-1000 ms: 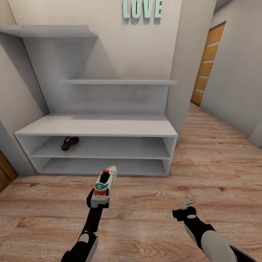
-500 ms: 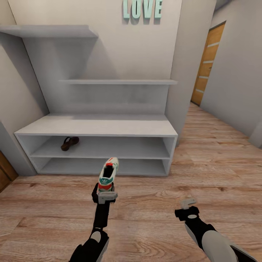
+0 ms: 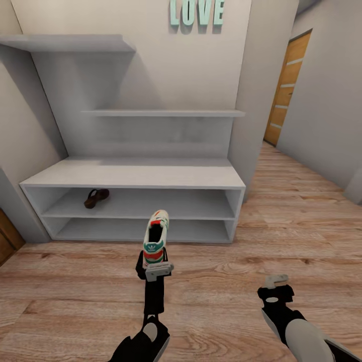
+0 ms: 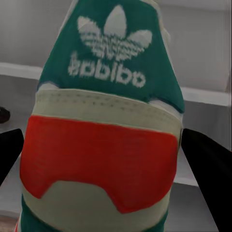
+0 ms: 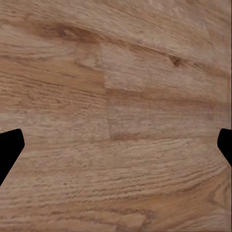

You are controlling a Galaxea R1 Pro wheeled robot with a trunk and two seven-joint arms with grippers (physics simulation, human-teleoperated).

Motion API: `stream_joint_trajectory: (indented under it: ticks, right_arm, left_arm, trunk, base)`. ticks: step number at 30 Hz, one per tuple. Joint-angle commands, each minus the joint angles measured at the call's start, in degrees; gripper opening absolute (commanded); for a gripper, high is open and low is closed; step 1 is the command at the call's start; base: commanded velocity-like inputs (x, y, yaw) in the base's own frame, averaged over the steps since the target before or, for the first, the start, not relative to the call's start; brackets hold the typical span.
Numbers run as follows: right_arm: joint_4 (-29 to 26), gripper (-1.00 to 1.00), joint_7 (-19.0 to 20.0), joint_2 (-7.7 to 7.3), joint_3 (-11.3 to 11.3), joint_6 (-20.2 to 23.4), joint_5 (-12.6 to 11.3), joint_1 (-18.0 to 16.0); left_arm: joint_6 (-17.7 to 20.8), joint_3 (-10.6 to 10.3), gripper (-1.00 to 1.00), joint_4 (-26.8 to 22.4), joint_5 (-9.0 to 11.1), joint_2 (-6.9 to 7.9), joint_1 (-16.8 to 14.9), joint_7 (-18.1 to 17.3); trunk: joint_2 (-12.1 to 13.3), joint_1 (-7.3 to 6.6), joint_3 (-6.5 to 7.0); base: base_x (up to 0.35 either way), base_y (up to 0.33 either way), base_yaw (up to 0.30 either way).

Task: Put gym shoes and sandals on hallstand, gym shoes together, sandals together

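Observation:
My left gripper [image 3: 158,269] is shut on the heel of a white gym shoe [image 3: 155,237] with teal and red trim, held above the corridor floor [image 3: 216,281] in front of the hallstand [image 3: 136,176]. In the left wrist view the shoe's teal and red heel [image 4: 104,125] sits close between the fingers. One brown sandal [image 3: 96,197] lies on the hallstand's upper low shelf at the left. My right gripper [image 3: 276,280] hovers over bare floor planks [image 5: 116,121], open and holding nothing.
A wooden door [image 3: 287,85] stands at the far right of the corridor. Teal LOVE letters [image 3: 196,12] hang on the wall above the stepped wall shelves [image 3: 163,113]. Another door edge [image 3: 7,236] shows at the lower left. Open floor stretches to the right.
My left arm has carried the gym shoe to the right and toward the hallstand. The right gripper has drifted right and a little nearer to me.

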Motion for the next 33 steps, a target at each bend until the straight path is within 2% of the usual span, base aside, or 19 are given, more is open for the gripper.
stream_joint_trajectory:
  ticks: [1, 2, 3, 5, 10, 22, 33]
  right_arm:
    - [0.02, 1.00, -0.46, -0.35, 0.02, 0.05, 0.01, 0.03]
    - [0.02, 1.00, -0.46, -0.35, 0.02, 0.05, 0.01, 0.03]
    - [0.06, 1.00, -1.08, -1.20, 0.02, 0.13, 0.02, 0.06]
    - [0.12, 1.00, -1.48, -1.85, 0.02, 0.18, 0.03, 0.08]
    - [0.33, 1.00, -2.01, -2.88, 0.02, 0.18, 0.04, 0.79]
    - [0.43, 1.00, -2.22, -3.24, 0.02, 0.18, 0.05, 1.25]
    - [0.44, 1.00, -2.28, -3.25, 0.04, 0.18, 0.05, 1.26]
  left_arm:
    - [-0.07, -0.80, -1.00, -0.02, 0.28, 0.00, 0.00, 0.29]
    - [-0.07, -0.80, -1.00, -0.02, 0.28, 0.00, 0.00, 0.29]
    - [-0.06, -2.10, -1.00, 0.00, 0.50, 0.00, 0.00, 0.76]
    - [-0.05, -2.94, -1.00, 0.02, 0.63, 0.00, 0.00, 1.07]
    - [-0.03, -3.98, -1.00, 0.58, 0.81, 0.00, 0.00, 1.48]
    - [-0.03, -4.47, -1.00, 2.83, 0.87, 0.00, 0.00, 1.50]
    - [-0.03, -4.52, -1.00, 4.24, 0.88, 0.00, 0.00, 1.45]
  trunk:
    - [0.00, 0.00, 0.00]
    - [0.00, 0.00, 0.00]
    - [0.00, 0.00, 0.00]
    - [0.00, 0.00, 0.00]
    - [0.00, 0.00, 0.00]
    - [0.00, 0.00, 0.00]
    - [0.00, 0.00, 0.00]
  base:
    - [0.000, 0.000, 0.000]
    - [0.000, 0.000, 0.000]
    - [0.000, 0.000, 0.000]
    - [0.000, 0.000, 0.000]
    - [0.017, 0.000, 0.000]
    - [0.133, 0.000, 0.000]
    - [0.246, 0.000, 0.000]
